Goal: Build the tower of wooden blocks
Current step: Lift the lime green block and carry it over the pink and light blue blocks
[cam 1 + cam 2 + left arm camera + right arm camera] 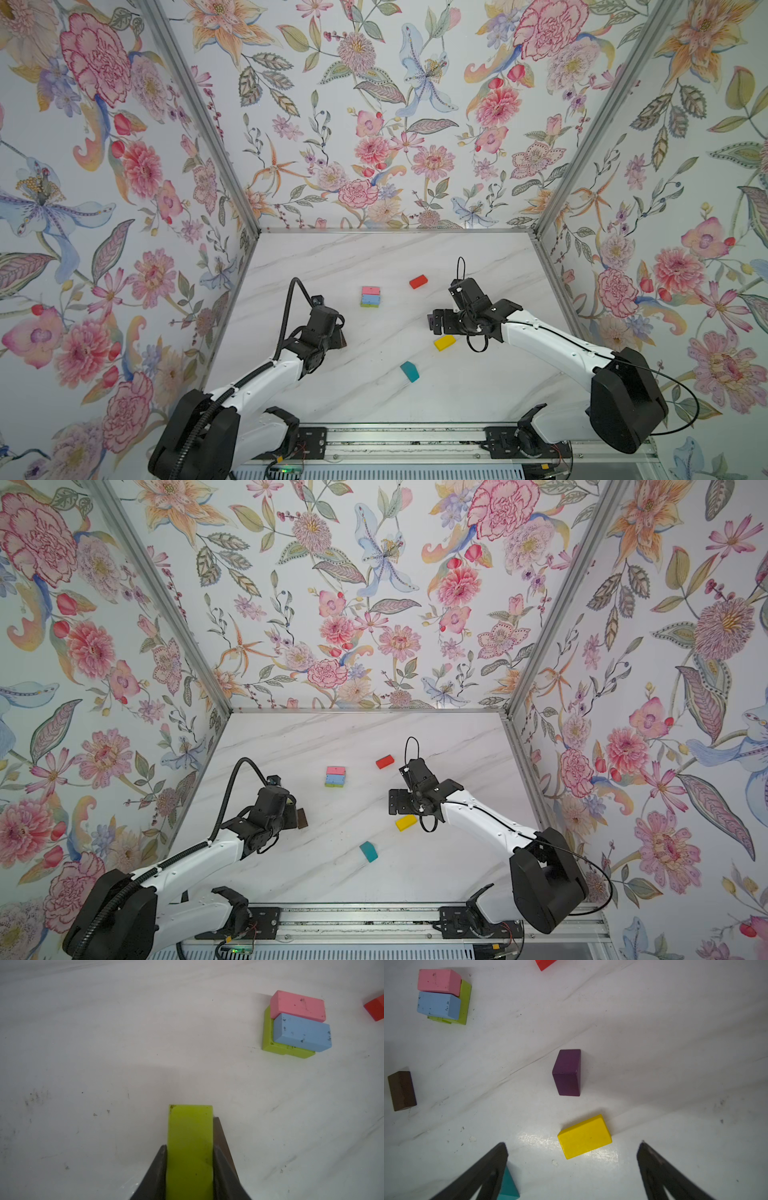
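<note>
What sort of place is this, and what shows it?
Probably a robot test booth: flower-papered walls on metal framing box in a white marble-patterned tabletop, two white-and-black robot arms sit on a metal rail at its front, and small painted wood blocks lie scattered.

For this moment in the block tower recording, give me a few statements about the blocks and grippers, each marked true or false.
1. The left gripper is shut on a lime green block. True.
2. The right gripper is clamped on the yellow block. False: its jaws stand open, and the yellow block lies on the table.
3. The top layer of the tower is a pink block beside a light blue block. True.
4. The red block sits on top of the tower. False: it lies on the table, apart from the tower.
</note>
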You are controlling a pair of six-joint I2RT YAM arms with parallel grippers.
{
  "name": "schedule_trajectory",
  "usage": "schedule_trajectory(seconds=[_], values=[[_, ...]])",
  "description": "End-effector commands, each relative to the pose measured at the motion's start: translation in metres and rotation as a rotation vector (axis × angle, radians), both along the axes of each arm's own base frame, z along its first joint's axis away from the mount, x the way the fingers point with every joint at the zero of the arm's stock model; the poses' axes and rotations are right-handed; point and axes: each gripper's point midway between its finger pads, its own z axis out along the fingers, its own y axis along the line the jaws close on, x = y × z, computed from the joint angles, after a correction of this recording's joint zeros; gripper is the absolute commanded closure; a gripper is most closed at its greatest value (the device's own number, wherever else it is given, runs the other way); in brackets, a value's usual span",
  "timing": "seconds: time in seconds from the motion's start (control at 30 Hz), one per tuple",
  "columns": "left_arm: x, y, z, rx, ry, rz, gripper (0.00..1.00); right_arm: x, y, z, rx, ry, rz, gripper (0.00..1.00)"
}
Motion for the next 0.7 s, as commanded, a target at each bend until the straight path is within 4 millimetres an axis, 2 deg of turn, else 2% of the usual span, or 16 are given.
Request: schedule_trajectory(seconds=[0.0,0.47,0.67], values=[[0.006,-0.003,0.017,-0.018,-0.033,-0.012,0.72,-0.006,-0.003,0.002,0.007,0.003,-0.011,0.01],[0.028,-0.028,0.050,-0.072,-0.108,-0.057,0.72,-0.005,-0.004,0.005,0.012,-0.007,-0.014,0.01],[0.045,-0.045,0.054,-0.069,-0.111,-0.089,0.72,-0.004,-0.002,0.002,0.010,-0.002,-0.010,0.01]])
